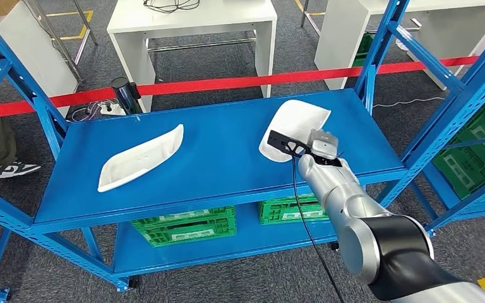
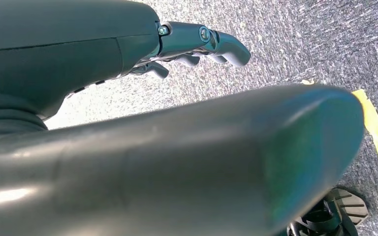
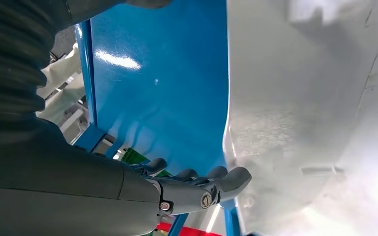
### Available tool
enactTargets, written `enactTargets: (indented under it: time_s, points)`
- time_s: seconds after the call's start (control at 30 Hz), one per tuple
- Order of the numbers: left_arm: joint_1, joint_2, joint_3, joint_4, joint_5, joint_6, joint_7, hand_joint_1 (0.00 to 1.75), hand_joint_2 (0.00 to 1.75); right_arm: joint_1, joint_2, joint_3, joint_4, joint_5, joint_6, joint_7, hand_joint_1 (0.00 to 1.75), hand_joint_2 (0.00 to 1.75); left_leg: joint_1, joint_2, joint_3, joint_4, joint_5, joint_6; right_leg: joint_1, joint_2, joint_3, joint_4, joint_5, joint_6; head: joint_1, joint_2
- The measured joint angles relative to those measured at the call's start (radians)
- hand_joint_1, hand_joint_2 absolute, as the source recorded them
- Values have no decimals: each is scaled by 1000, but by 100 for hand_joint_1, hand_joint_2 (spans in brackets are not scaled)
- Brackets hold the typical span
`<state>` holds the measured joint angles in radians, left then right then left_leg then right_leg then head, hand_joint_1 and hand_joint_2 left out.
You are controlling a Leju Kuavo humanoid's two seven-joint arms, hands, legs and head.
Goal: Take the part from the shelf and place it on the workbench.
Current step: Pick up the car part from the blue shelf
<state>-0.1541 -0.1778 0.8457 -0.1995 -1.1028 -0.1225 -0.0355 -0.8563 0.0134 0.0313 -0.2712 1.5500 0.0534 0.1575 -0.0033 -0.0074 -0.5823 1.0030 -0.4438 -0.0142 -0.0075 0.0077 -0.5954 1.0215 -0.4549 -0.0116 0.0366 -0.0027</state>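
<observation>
Grey carpet floor all around, with yellow tape lines on it, and a blue metal shelf sitting right in the middle of the head view. Two white plastic parts are lying on its top level, well apart from each other: a long narrow one toward the left, and a wider scoop-shaped part toward the right back corner. The right hand is reached out over the shelf right at the near edge of that wider part, and from the head view it overlaps it. In the right wrist view the part is a big pale curved surface just past the fingers, which are stretched out fairly straight and side by side next to its edge, nothing wrapped in them, so that hand looks loose and holding nothing. Can't tell if the fingertips actually touch the plastic or just sit beside it. The left hand is hanging over the carpet, fingers out and a bit curled, nothing in it either. Green crates sit on the lower level of the shelf. Behind the shelf runs a red barrier tape, then a white table further back, and a person's leg and sneaker show at the far left.
</observation>
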Motion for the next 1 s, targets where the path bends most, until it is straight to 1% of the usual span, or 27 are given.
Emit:
enactTargets:
  time_s: [0.33,0.47,0.73,1.0]
  points:
    - [0,0,0,0,0,0,0,0,0,2,0,7,0,16,-10,6,0,175,0,0,0,0,0,0,0,0,0,0,0,0,0,0]
    - [0,0,0,0,0,0,0,0,175,2,0,19,0,21,-12,5,0,175,0,0,0,0,0,0,0,0,1,0,0,0,0,0]
    - [-1,0,0,0,-1,0,1,0,175,2,6,47,0,22,-13,6,0,175,0,0,0,0,0,0,0,0,1,0,0,0,0,0]
    - [-2,0,0,0,0,0,2,0,175,2,27,57,0,22,-20,-5,0,175,0,0,0,0,0,0,0,0,0,0,0,0,0,0]
